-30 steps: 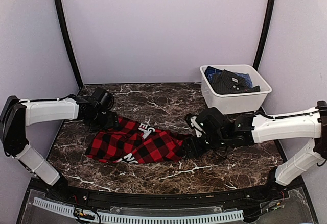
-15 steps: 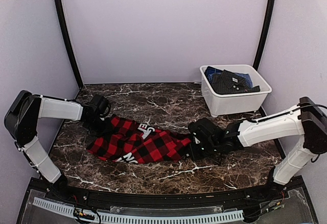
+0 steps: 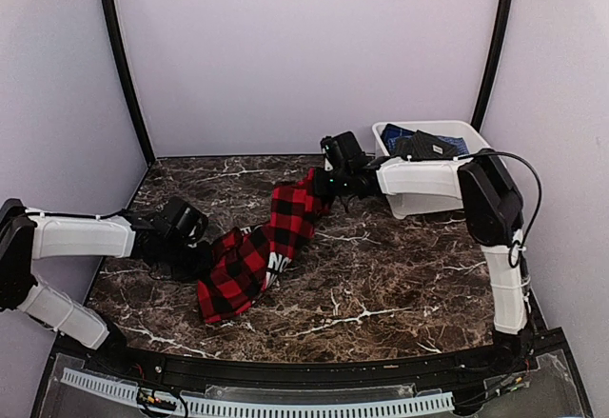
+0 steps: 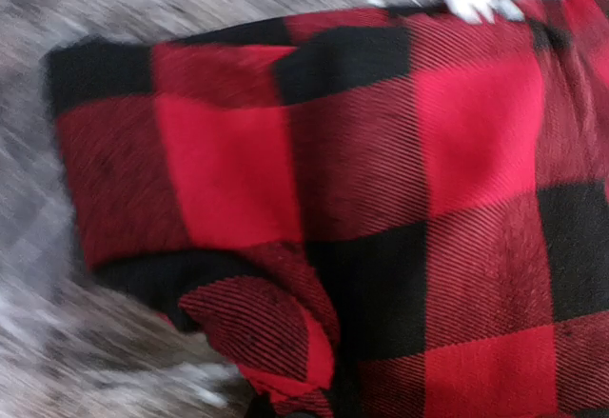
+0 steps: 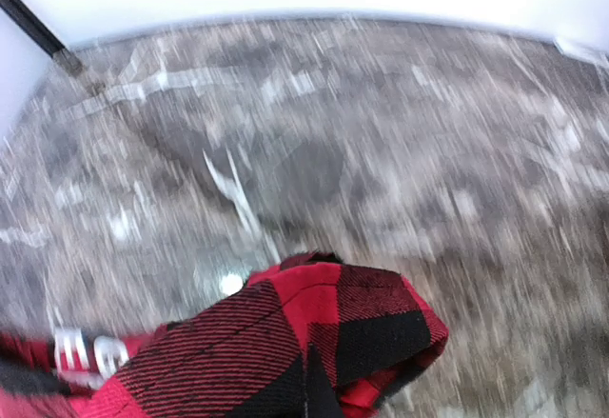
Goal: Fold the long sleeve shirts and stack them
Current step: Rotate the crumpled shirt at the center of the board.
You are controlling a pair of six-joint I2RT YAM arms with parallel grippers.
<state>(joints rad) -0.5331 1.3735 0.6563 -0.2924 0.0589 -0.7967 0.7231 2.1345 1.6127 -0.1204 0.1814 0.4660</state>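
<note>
The flannel shirt [image 3: 284, 220] stretches, rumpled red-and-black, across mid-frame, its top end near the white tub [image 3: 430, 125] at upper right. My right gripper [image 3: 322, 185] is clamped on that end. The left gripper [image 3: 198, 249] grips the lower-left edge.

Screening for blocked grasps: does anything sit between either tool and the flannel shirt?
Nothing visible. The right tool grips one end of the shirt, raised above the table; the left tool grips the other, low.
</note>
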